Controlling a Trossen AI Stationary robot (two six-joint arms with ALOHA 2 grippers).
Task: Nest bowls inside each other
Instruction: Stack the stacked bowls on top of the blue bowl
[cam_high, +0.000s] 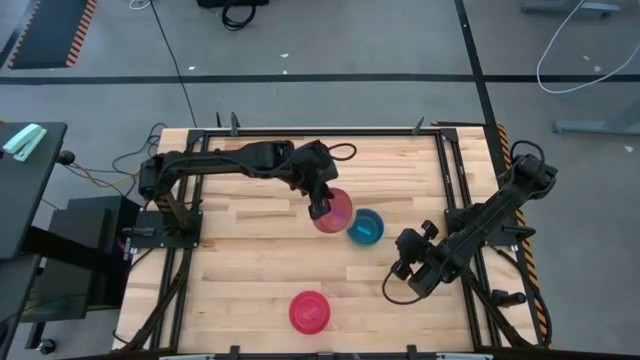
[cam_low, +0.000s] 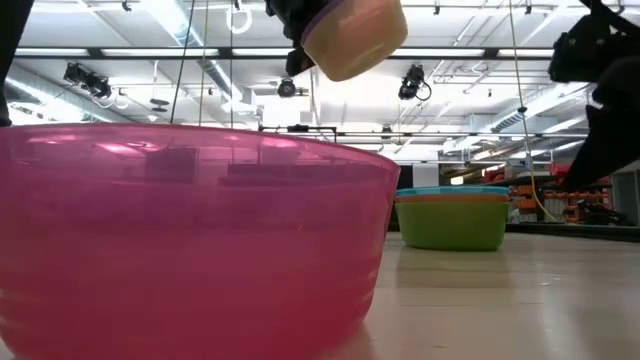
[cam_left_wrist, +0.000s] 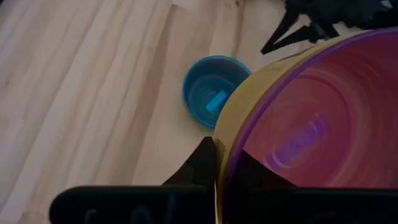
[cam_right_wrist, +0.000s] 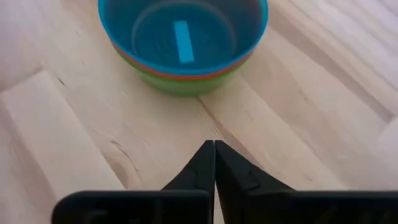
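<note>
My left gripper (cam_high: 320, 207) is over the middle of the table, shut on a purple bowl nested in a yellow bowl (cam_low: 352, 38), both lifted and tilted. Just to the right of it stands a stack (cam_high: 366, 227): teal in orange in green (cam_right_wrist: 183, 46), the green bowl's base on the table. A pink-red bowl (cam_high: 310, 312) sits upright near the table's near edge and fills the front of the low view (cam_low: 190, 240). My right gripper (cam_right_wrist: 214, 148) is shut and empty, low over the table (cam_high: 393, 290) to the near right of the stack. My left gripper holds the yellow-and-purple pair by the rim (cam_left_wrist: 224, 140). One finger (cam_left_wrist: 200, 163) is outside the yellow wall and the other (cam_left_wrist: 252, 173) is inside the purple bowl. The pair is lifted clear of the table and tilted (cam_low: 352, 38).
Bare wooden tabletop (cam_high: 250, 260) spreads to the left and near side of the bowls. Black frame rails (cam_high: 452, 170) run along the table's sides, with the arm bases behind them. The right arm (cam_high: 480, 225) slants across the right part of the table.
</note>
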